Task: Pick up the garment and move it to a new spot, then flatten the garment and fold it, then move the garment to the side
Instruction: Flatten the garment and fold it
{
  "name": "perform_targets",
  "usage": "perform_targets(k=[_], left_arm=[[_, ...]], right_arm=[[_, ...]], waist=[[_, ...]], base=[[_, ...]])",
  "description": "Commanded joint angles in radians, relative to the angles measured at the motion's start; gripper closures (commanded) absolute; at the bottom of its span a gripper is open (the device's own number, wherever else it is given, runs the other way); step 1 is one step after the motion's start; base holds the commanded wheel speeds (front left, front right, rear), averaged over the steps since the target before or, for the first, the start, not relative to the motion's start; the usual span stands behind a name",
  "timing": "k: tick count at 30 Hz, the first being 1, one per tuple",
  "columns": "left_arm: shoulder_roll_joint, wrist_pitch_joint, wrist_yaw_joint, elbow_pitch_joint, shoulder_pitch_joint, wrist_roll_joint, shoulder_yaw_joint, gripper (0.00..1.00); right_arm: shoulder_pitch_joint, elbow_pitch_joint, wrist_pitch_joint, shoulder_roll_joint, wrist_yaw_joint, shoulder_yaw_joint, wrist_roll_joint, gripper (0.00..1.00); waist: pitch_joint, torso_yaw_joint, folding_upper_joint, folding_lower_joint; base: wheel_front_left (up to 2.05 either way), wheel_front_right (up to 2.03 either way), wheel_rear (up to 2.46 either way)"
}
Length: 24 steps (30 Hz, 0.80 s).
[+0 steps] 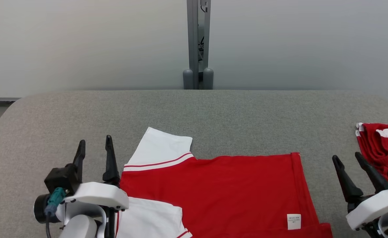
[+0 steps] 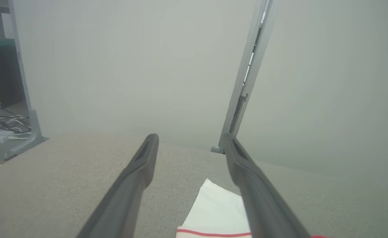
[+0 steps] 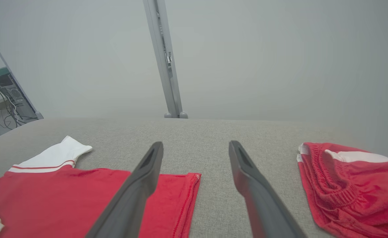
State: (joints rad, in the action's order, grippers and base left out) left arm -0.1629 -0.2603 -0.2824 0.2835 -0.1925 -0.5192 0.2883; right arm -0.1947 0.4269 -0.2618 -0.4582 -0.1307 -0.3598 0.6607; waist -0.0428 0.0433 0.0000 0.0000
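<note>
- Head view: the shirt [image 1: 220, 188] lies flat on the gray table [image 1: 213, 112], near the front edge, between the two grippers. The left gripper [image 1: 95, 140] and the right gripper [image 1: 347, 157] are spread wide and hold nothing.
- Left wrist view: a white sleeve [image 2: 213, 205] lies just under the spread fingers [image 2: 131, 185]. It looks soft, thin and light, so I think it will flop.
- Right wrist view: the shirt's hem [image 3: 189, 201] lies beside one finger. I would pinch the hem and the sleeve edge, not the smooth middle. Red shorts [image 3: 355, 185] lie apart.
</note>
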Motion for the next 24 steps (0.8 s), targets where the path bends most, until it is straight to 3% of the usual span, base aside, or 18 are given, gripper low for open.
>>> perform_targets(k=[1,6,7,13,20,24], left_arm=[[0.022,-0.005,0.017,-0.012,0.027,0.050,-0.029,0.00],[0.088,-0.005,0.083,-0.048,0.072,0.184,-0.106,0.00],[0.088,-0.005,0.083,-0.048,0.072,0.184,-0.106,0.00],[0.109,-0.004,0.183,-0.035,0.120,0.248,-0.131,0.00],[0.110,-0.004,0.188,-0.039,0.125,0.241,-0.130,0.00],[0.110,-0.004,0.186,-0.034,0.109,0.244,-0.113,0.00]], right_arm=[[0.022,-0.007,-0.005,0.028,0.000,0.027,-0.030,0.00],[0.044,-0.025,-0.005,0.100,0.000,0.088,-0.102,0.00],[0.044,-0.025,-0.005,0.100,0.000,0.088,-0.102,0.00],[0.060,-0.046,-0.005,0.142,0.000,0.120,-0.143,0.00],[0.066,-0.049,-0.005,0.155,0.000,0.135,-0.149,0.00],[0.041,-0.026,-0.005,0.139,0.000,0.102,-0.094,0.00]], waist=[[0.005,-0.005,0.0000,0.0000],[0.023,-0.015,0.0000,0.0000],[0.023,-0.015,0.0000,0.0000],[0.039,-0.020,0.0000,0.0000],[0.051,-0.014,0.0000,0.0000],[0.066,-0.005,0.0000,0.0000]], base=[[0.00,0.00,0.00],[0.00,0.00,0.00],[0.00,0.00,0.00],[0.00,0.00,0.00],[0.00,0.00,0.00],[0.00,0.00,0.00]])
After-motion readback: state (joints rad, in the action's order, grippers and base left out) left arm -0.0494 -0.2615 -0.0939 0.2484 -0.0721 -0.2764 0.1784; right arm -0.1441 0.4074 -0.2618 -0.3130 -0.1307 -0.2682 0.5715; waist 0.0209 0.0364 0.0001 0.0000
